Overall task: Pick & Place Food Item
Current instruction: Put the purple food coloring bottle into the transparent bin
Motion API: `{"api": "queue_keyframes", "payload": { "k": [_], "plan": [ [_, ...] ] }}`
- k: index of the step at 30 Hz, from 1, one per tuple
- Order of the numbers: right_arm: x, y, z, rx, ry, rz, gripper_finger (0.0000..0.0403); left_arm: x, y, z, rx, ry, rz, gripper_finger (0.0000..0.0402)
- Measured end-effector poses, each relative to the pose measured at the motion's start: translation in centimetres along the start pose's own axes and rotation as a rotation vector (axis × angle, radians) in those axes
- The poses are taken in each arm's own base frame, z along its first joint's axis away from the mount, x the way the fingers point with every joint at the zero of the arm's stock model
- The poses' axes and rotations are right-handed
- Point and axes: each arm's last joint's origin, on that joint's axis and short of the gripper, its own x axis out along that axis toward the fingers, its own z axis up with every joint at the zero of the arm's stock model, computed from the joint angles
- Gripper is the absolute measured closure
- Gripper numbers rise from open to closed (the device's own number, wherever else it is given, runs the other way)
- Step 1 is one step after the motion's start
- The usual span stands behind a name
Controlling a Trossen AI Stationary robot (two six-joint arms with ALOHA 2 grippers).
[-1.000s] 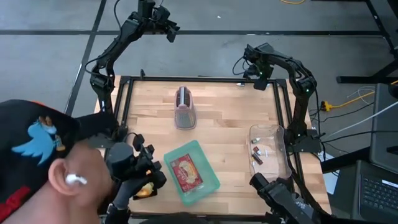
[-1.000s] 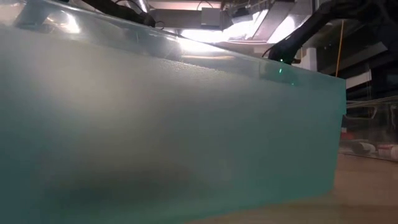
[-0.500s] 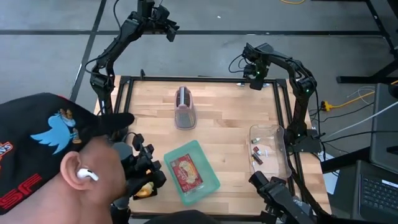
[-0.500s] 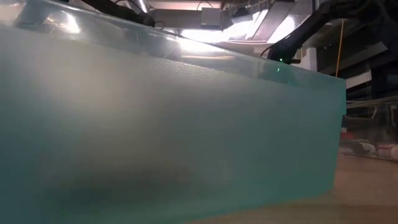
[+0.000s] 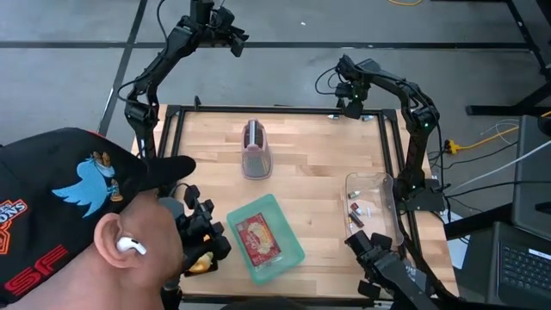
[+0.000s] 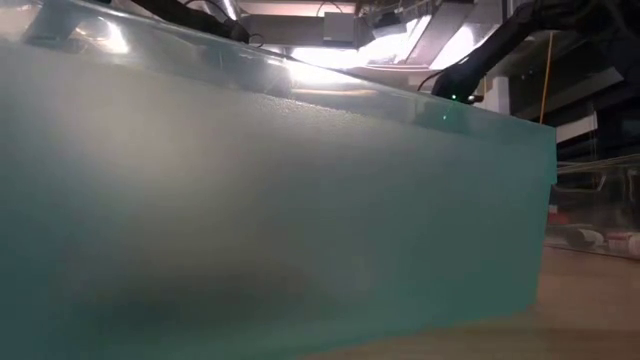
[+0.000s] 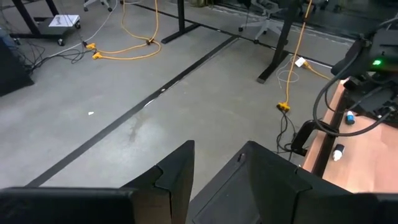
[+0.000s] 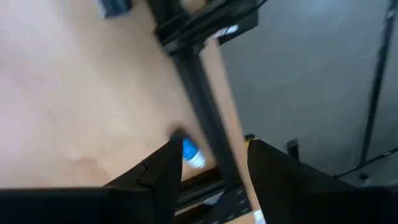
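- High view: the person [image 5: 95,232] at the near left of the table [image 5: 318,172] has leaned further in over the last second, the cap now covering more of that corner; the right gripper [image 5: 351,103] has swung slightly along the far right corner. Nothing on the table has shifted.
- For the task, I judge this a pause or setup moment: neither arm has started toward the food.
- The packaged food item [image 5: 258,238] lies inside the teal tray [image 5: 288,258] near the front middle. Just beside the tray's left, partly under the person, sits a yellow item [image 5: 200,263] that I cannot identify.
- A clear container [image 5: 379,202] with small items stands at the right edge; a clear cup [image 5: 256,148] lies on its side toward the far middle.
- Left gripper [image 5: 234,39] is raised beyond the far left corner, off the table, facing the floor; its fingers [image 7: 177,177] stand partly apart and hold nothing.
- Right gripper's fingers [image 8: 163,171] are likewise parted and empty, above the table's far edge near a small blue-and-white object [image 8: 191,154].
- Low view is filled by the tray's teal wall [image 6: 270,220].
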Motion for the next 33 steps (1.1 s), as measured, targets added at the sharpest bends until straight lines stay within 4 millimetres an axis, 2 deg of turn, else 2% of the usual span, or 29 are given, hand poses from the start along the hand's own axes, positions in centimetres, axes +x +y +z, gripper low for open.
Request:
{"api": "queue_keyframes", "payload": {
  "k": [11, 17, 19, 23, 26, 29, 33],
  "plan": [
    [0.1, -1.2, 0.5, 0.015, -0.071, -0.095, 0.0224, 0.0, 0.0, 0.0, -0.001, 0.0, 0.0, 0.0261],
    [-0.1, -2.1, 0.9, 0.012, -0.082, -0.204, 0.0224, 0.0, 0.0, 0.0, -0.001, 0.0, -0.001, 0.0261],
    [-0.5, -1.8, 0.3, 0.035, -0.021, -0.17, 0.0224, 0.0, 0.0, 0.0, -0.002, -0.001, -0.007, 0.0261],
    [-1.6, -0.7, -1.1, 0.056, 0.065, 0.025, 0.0224, 0.0, 0.0, 0.0, -0.003, 0.002, -0.008, 0.0261],
    [-1.8, -0.4, -1.1, 0.058, 0.067, 0.055, 0.0225, 0.0, 0.0, 0.0, 0.0, -0.001, -0.007, 0.0261],
    [-1.4, -0.4, -1.0, 0.066, 0.008, 0.115, 0.0225, 0.0, 0.0, 0.1, 0.003, -0.007, -0.006, 0.0261],
    [-0.1, 0.2, -1.0, 0.054, 0.025, 0.156, 0.0225, 0.0, 0.0, 0.0, 0.001, 0.001, -0.008, 0.0261]
  ]
}}
